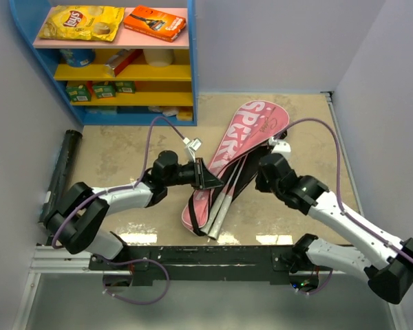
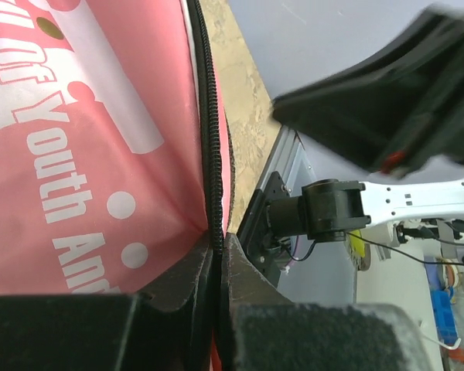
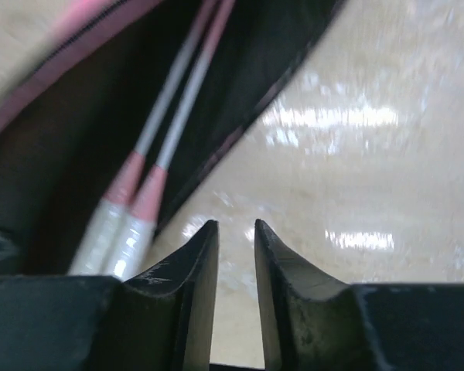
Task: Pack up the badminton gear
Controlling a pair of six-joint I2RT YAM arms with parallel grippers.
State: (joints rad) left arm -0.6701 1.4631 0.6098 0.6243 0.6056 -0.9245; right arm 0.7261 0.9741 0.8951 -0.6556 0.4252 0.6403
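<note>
My left gripper (image 2: 219,247) pinches the left edge of the bag (image 1: 242,148). 2 rackets (image 1: 220,206) lie inside the bag, with their handles out at its near end. My right gripper (image 3: 236,226) hangs just right of the bag, apart from it. The tube (image 1: 60,172) lies well left of the bag, and the shelf (image 1: 193,62) stands behind it.

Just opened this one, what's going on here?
The left gripper is pinched shut on the zipper edge of the pink bag, holding it open. The two rackets lie inside the bag, with their handles showing at its open near end. The right gripper has its jaws slightly parted and empty, and hovers over the table beside that opening. The black tube lies by the left wall, not yet packed.
</note>
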